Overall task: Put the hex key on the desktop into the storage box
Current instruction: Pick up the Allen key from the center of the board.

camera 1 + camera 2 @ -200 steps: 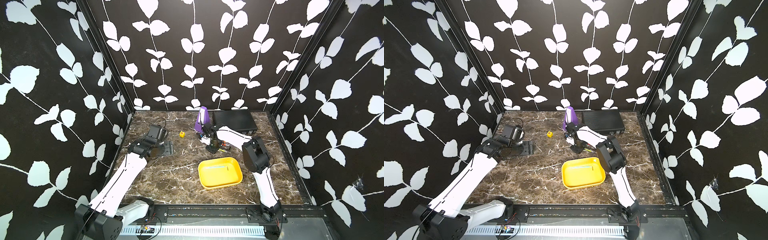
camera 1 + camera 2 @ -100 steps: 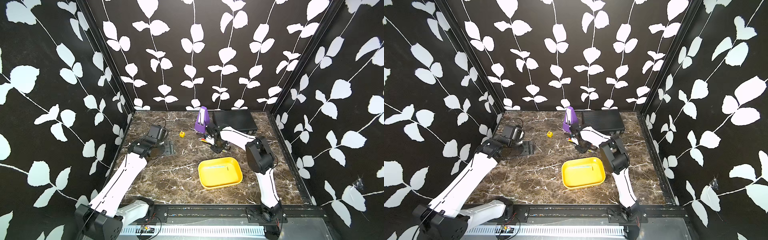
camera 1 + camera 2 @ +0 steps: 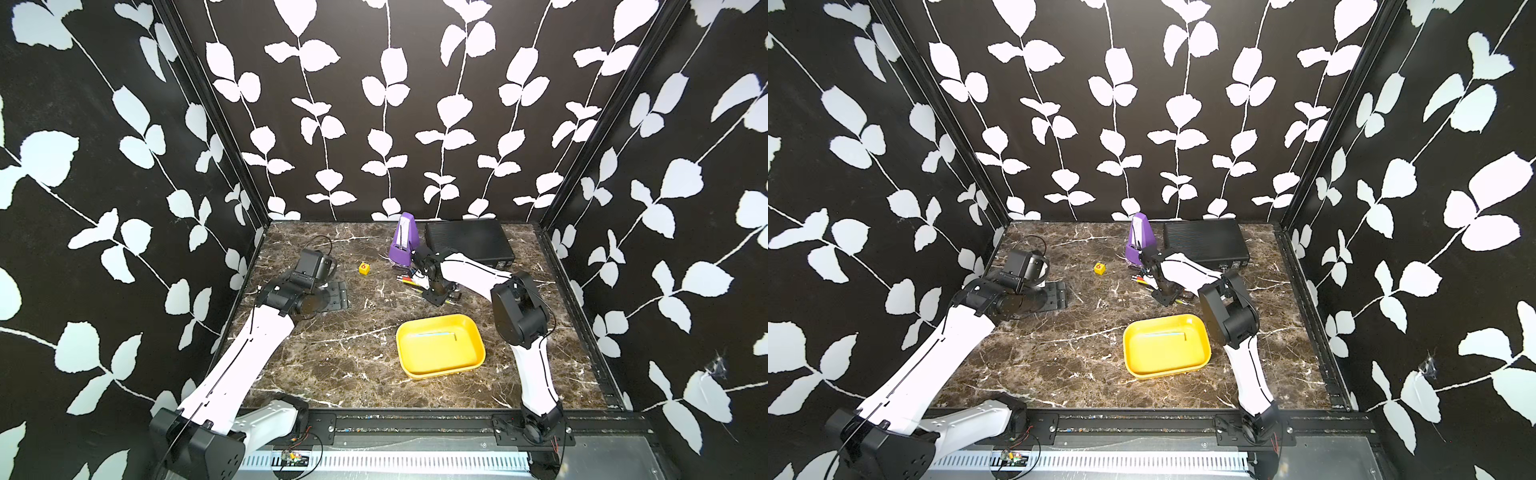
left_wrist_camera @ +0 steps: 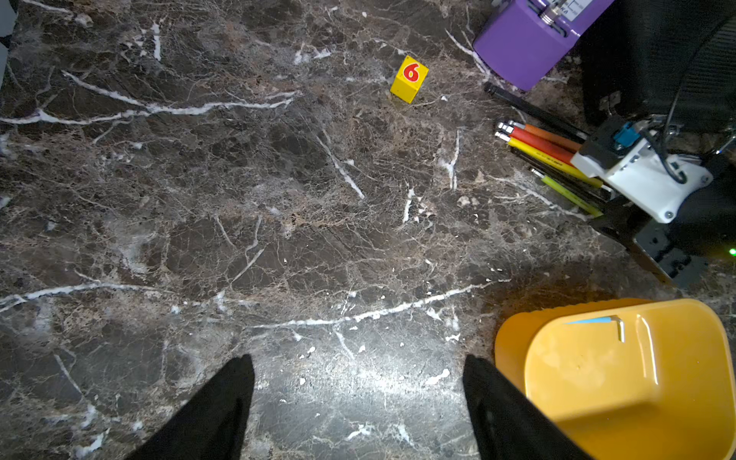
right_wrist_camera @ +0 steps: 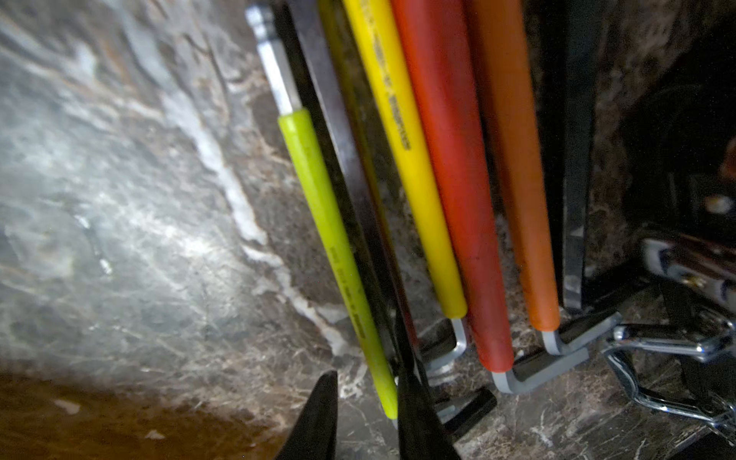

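Several hex keys lie side by side on the desktop, with lime, yellow, red, orange and black shafts. My right gripper is down at their bent ends. It is open by a narrow gap, and the end of the lime hex key lies between its fingers. The yellow storage box sits nearer the front, with a blue hex key inside. My left gripper hovers open and empty at the left.
A purple metronome and a black ribbed case stand at the back, right behind the hex keys. A small yellow die marked 6 sits left of them. Only bare desktop lies under my left gripper. A metal clip lies beside the keys.
My right arm has shifted slightly to the right along the row of hex keys. The left arm and the storage box have not moved.
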